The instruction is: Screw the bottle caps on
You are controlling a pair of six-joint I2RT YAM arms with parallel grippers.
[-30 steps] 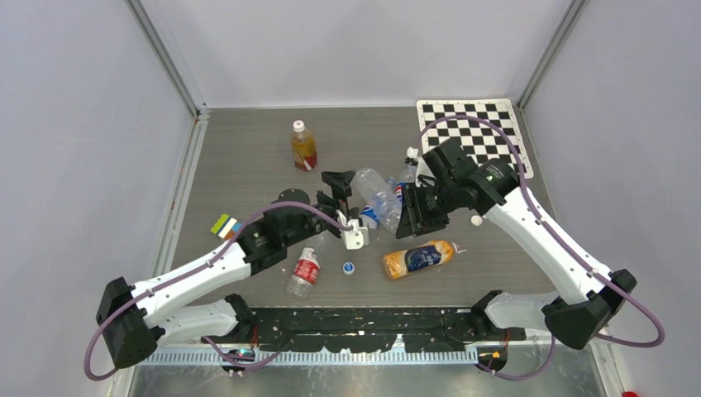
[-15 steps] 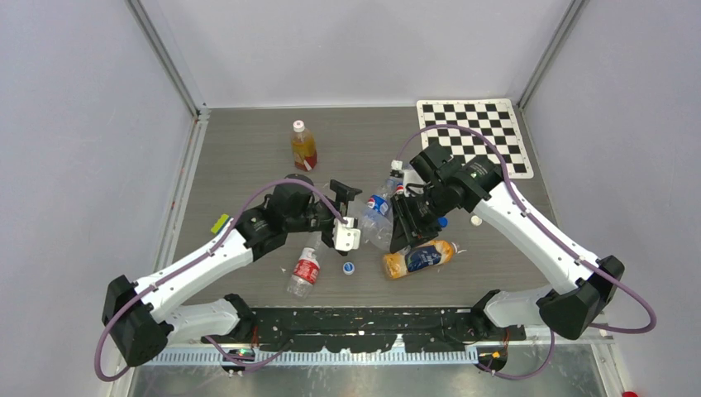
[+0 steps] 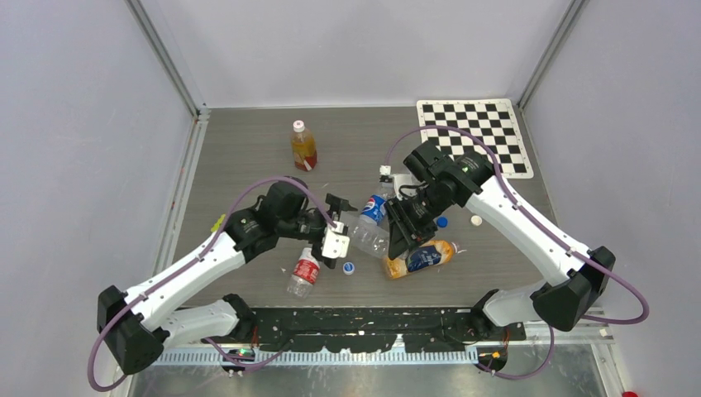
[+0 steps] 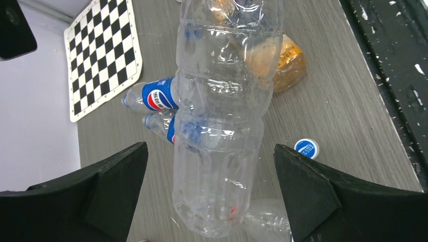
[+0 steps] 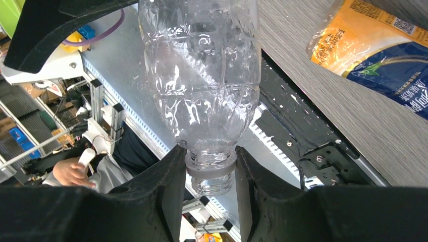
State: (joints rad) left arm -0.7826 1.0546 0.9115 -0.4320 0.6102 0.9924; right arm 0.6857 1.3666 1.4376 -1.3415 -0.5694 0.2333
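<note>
Holding clear crumpled plastic bottle [image 3: 368,234], centre frame: right gripper [image 5: 210,162] clamped on uncapped neck, left gripper [image 4: 209,151] spread wide around body. Recommended: close left squarely, avoid crushing.

A bottle [image 4: 156,95] lying on the table in the left wrist view carries a blue wrap with the brand name "pepsi" in white letters. A second bottle [image 4: 160,124] just beside it shows a blue wrap of the same kind, but the clear bottle [image 4: 217,151] in front covers its lettering. The blue cap [image 4: 306,147] on the table has white print too small to read. In the right wrist view, the orange bottle [image 5: 373,40] bears an orange and blue label with white Chinese characters and a QR code near its upper edge. The small red-labelled bottle [image 3: 305,270] has white print that cannot be read.
</note>
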